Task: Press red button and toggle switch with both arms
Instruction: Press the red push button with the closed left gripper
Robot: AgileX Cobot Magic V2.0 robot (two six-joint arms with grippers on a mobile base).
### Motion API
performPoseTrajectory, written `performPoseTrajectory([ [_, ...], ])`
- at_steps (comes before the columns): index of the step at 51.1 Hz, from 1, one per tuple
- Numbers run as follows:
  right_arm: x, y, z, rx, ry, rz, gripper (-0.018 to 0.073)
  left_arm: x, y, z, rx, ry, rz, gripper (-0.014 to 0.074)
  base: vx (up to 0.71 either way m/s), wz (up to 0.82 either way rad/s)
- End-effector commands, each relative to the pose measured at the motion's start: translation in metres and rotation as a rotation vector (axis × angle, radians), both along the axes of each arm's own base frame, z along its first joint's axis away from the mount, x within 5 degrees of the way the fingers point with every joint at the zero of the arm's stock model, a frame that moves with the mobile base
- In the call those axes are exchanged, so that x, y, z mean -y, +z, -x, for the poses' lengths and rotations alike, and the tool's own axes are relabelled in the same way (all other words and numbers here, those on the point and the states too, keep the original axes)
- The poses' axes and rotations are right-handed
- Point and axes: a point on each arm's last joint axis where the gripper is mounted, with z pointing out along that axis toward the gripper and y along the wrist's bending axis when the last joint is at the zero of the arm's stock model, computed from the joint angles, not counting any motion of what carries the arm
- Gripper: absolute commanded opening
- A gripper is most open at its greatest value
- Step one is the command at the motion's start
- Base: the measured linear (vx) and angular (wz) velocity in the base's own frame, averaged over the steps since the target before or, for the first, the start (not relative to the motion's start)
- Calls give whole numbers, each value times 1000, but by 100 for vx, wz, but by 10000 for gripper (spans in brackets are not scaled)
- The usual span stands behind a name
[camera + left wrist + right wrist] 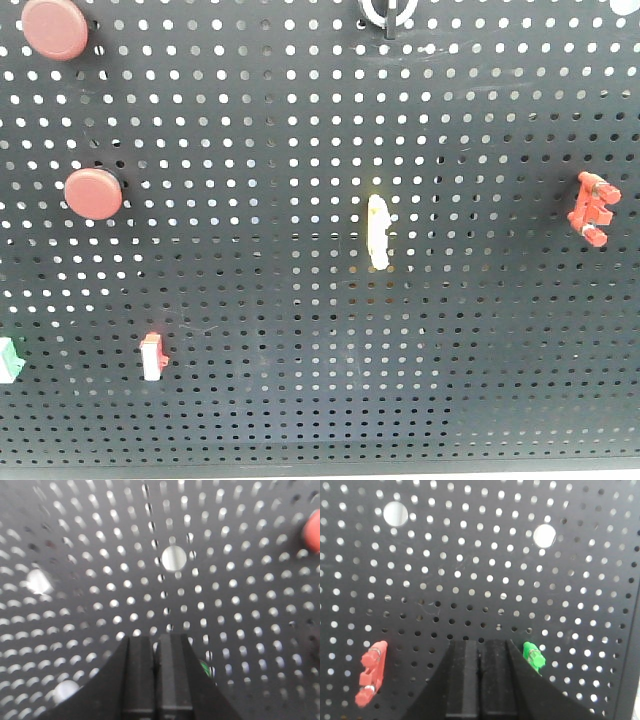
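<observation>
Two red buttons (55,28) (93,193), two green switches (8,360) (534,657), one toggle switch (592,209), one yellow switch (378,231), one red-and-white switch (152,357) appear.

Your front view faces the black pegboard (300,120) squarely, from near. Your left wrist view looks over the left gripper (156,640), very close to the board and blurred. Your right wrist view sits farther back and shares the toggle switch (371,672) with the front view.

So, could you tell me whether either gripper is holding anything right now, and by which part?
Nothing is held: the left gripper and right gripper are both shut on nothing.
</observation>
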Motion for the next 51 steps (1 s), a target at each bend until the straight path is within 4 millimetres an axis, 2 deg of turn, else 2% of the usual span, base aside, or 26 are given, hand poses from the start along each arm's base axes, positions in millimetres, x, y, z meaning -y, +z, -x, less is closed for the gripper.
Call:
performPoseTrajectory([
  [1, -3, 20, 6, 138, 25, 26, -3, 5, 22, -1, 172, -53, 35, 1, 0, 0],
  [19, -3, 20, 6, 143, 26, 26, -3, 52, 18, -24, 190, -330, -13, 1, 0, 0],
  [29, -3, 20, 6, 143, 26, 26, -3, 75, 40, -39, 185, -423, -4, 1, 0, 0],
  [40, -3, 20, 6, 143, 26, 26, -3, 85, 58, -61, 156, -424, 1, 1, 0, 0],
  [51, -3, 20, 6, 142, 26, 26, -3, 94, 57, -81, 111, -423, -7, 1, 0, 0],
])
